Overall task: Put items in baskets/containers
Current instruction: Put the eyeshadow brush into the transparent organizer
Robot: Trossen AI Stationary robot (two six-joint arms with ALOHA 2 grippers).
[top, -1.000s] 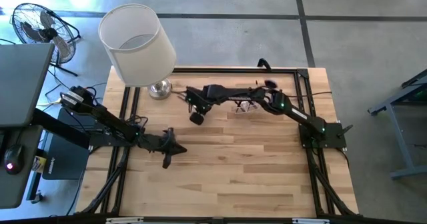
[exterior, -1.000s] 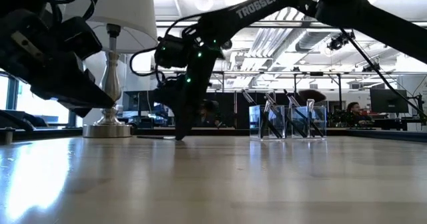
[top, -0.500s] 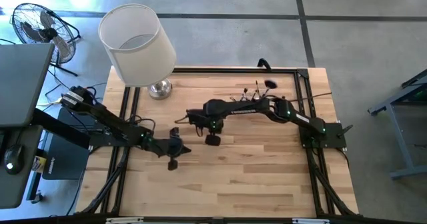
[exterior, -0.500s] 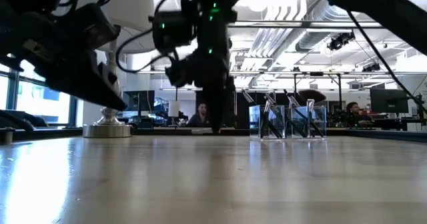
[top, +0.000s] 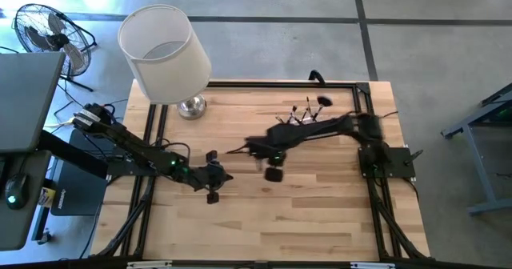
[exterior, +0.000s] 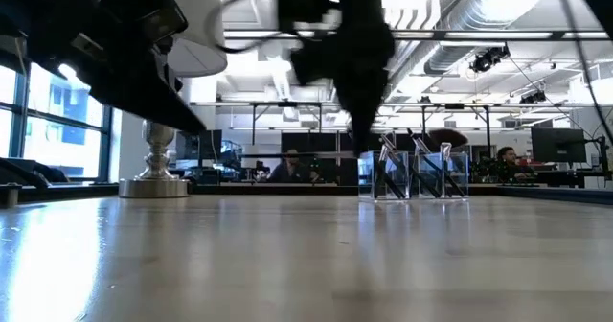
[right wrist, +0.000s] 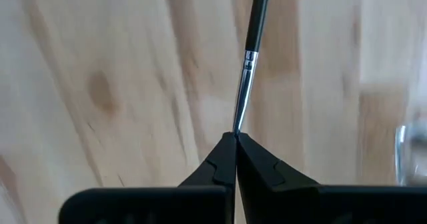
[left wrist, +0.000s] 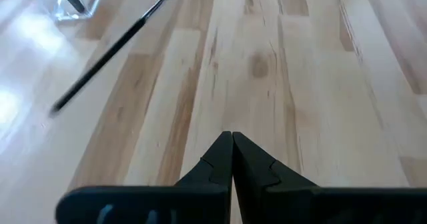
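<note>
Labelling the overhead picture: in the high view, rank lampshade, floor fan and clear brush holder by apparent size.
1. Lampshade, largest, though raised nearer the camera.
2. Floor fan.
3. Clear brush holder, smallest.

Grey concrete floor (top: 432,53), black fan (top: 44,30), bright windows (exterior: 62,121).

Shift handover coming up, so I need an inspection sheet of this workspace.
Surface: wooden table, bare at the front.
Job's things: clear holder at the back with brushes standing in it; one brush held.
Clutter: lamp at the back left corner.
Grippers: right gripper shut on the brush above mid-table; left gripper shut, empty.
Cables: black ones by the left arm's base.
Surroundings: floor fan, open workshop behind.
</note>
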